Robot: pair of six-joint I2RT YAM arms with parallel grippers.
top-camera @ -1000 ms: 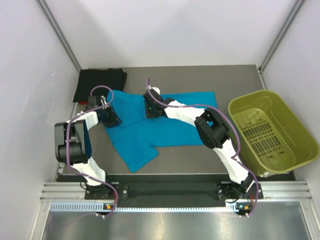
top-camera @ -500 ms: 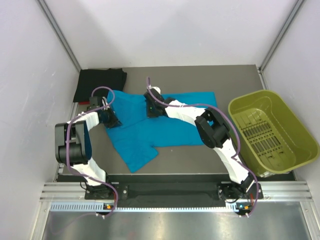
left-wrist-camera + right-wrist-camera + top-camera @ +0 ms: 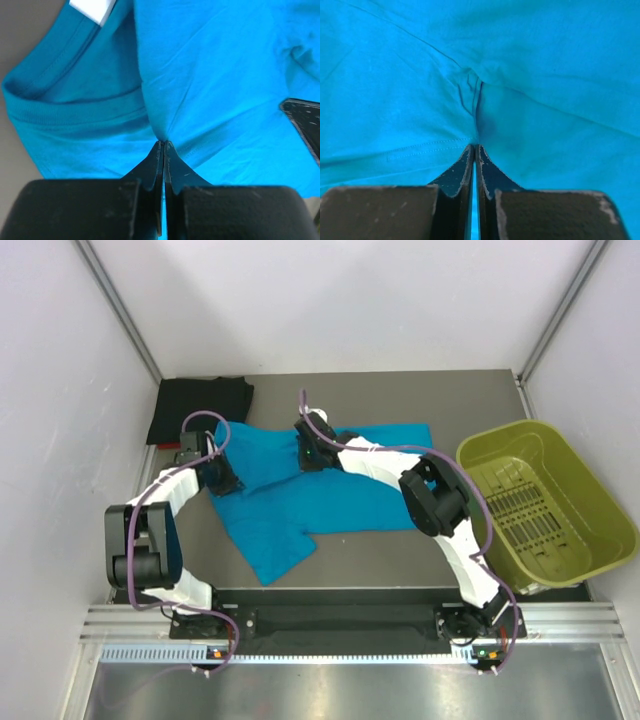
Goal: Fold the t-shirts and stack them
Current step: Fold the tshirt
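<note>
**On the grey table: both grippers clamped on the teal shirt**

At the near part of the dark grey table (image 3: 400, 400), a bright teal-blue cloth t-shirt (image 3: 300, 500) lies spread and rumpled, one end reaching toward the arm bases.

- Left gripper (image 3: 163, 145): jaws pressed together on a small pinch of teal cloth, which puckers at the tips. The ribbed collar lies just to the left of the tips, and the small white neck label (image 3: 92, 7) lies beyond it. From overhead, this gripper (image 3: 222, 480) sits at the shirt's left edge.
- Right gripper (image 3: 474, 147): jaws likewise clenched on a raised crease, just past a stitched hem line. From overhead it (image 3: 310, 452) sits on the shirt's far edge.

Farther right stands a yellow-green plastic bin (image 3: 560, 470), apart from the shirt. A folded black cloth t-shirt (image 3: 200, 405) lies in the far left corner.
</note>
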